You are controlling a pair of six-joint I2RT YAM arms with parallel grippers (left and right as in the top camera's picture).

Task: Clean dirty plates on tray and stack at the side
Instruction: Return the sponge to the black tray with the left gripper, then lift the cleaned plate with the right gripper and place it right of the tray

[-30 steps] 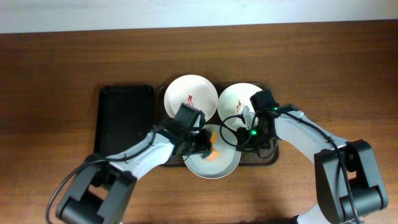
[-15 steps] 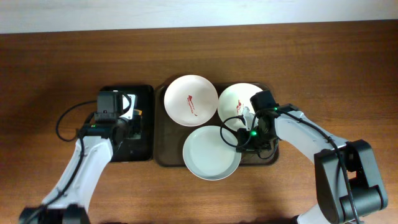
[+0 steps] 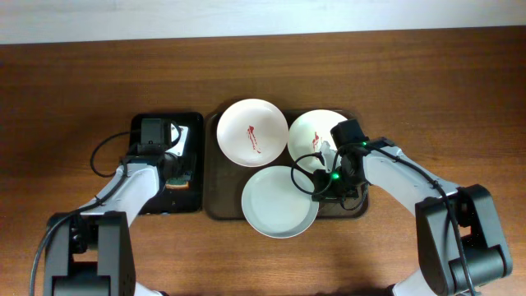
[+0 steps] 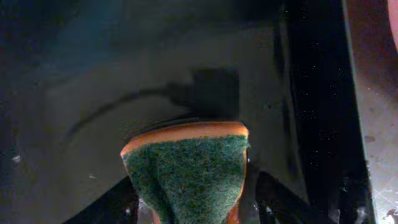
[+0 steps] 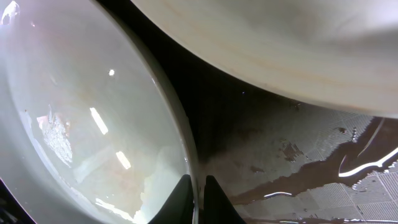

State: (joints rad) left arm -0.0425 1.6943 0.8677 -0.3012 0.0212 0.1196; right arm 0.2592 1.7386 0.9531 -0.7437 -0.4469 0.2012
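Note:
Three white plates sit on the dark brown tray (image 3: pixel 215 205). The back-left plate (image 3: pixel 252 131) and the back-right plate (image 3: pixel 312 131) each carry a red smear. The front plate (image 3: pixel 278 203) looks clean. My right gripper (image 3: pixel 319 186) is shut on the front plate's right rim, with the rim pinched between both fingers (image 5: pixel 185 198). My left gripper (image 3: pixel 175 171) is over the small black tray (image 3: pixel 191 202). It stands open, with a green-and-orange sponge (image 4: pixel 186 165) resting on that tray between its fingers.
The black tray (image 4: pixel 124 93) lies directly left of the brown tray. Wet streaks mark the brown tray's floor (image 5: pixel 298 155) beside the held rim. Bare wooden table (image 3: pixel 427 82) surrounds both trays.
The left arm carried the sponge from the front plate leftward to the black tray, and its jaws have opened around it. The right gripper has stayed on the plate rim.

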